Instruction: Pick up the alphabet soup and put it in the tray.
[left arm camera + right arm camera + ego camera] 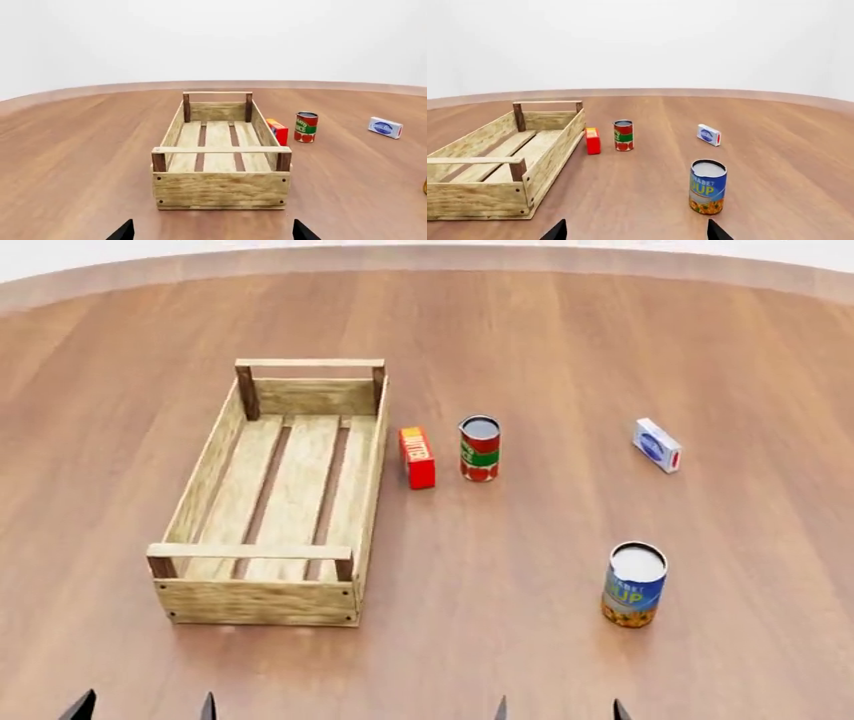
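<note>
The soup can point(634, 585) stands upright on the wooden table point(561, 340), well apart from the crate point(274, 585), untouched. Between them, beside the crate's long wall, stand a small red box point(418, 457) and a red-and-green can point(479, 448); a white-and-blue box point(657, 445) lies farther off. Only dark fingertips show, so probably both the right gripper point(635, 231) and left gripper point(213, 231) are spread apart, holding nothing.
</note>
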Controlling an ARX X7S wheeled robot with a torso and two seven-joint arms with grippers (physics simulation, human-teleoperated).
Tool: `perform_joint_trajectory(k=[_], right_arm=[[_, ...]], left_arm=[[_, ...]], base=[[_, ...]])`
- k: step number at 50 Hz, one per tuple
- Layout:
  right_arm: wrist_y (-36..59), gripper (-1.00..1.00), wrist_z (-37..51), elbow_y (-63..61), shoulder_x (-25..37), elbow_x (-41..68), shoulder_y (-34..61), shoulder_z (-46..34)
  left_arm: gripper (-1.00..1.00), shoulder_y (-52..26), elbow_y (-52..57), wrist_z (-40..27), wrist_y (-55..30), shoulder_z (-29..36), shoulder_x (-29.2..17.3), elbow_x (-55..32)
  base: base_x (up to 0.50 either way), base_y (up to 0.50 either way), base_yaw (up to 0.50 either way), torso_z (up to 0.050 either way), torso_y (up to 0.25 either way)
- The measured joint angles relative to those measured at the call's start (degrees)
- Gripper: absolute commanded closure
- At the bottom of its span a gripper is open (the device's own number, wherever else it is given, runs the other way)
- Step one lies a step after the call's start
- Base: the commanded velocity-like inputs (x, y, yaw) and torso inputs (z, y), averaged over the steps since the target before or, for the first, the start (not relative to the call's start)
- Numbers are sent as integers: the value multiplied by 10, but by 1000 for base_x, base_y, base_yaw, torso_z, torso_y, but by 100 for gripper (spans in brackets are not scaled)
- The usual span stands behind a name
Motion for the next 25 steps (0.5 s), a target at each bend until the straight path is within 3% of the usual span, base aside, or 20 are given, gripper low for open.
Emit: perform_joint_trajectory(k=[25], right_arm=[[-3, -100, 16, 0, 18, 21, 2, -24]], left_arm=[[-100, -2, -2, -21, 2, 23, -18, -17]], base=[[353, 409, 0, 0, 0]])
